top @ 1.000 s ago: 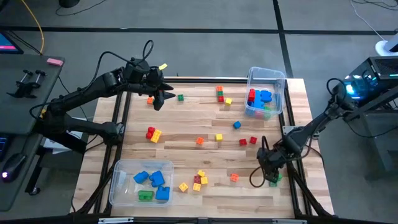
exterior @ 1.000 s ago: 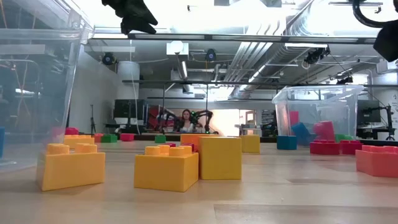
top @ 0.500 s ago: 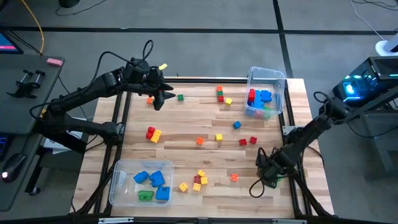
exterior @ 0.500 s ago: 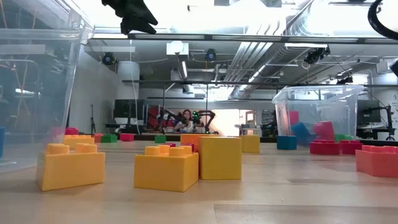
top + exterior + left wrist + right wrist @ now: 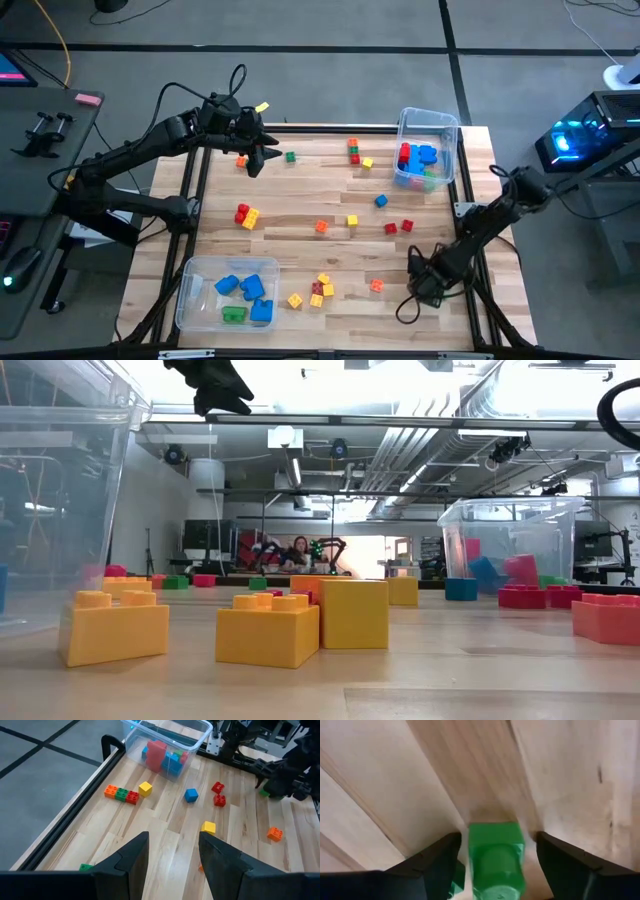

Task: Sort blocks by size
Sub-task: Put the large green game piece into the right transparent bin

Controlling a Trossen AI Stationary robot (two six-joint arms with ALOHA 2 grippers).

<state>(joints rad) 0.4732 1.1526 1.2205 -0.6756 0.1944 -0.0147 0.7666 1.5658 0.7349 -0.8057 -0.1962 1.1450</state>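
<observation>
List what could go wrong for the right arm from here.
1. The green block sits between the right gripper's open jaws with gaps on both sides; an off-centre close could tip it or push it aside.
2. The gripper works near the table's right edge, so a nudged block might slide off.
3. The left gripper waits far away, unable to help.

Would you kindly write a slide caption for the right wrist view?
Right gripper open, fingers either side of a green block on the wooden table.
</observation>
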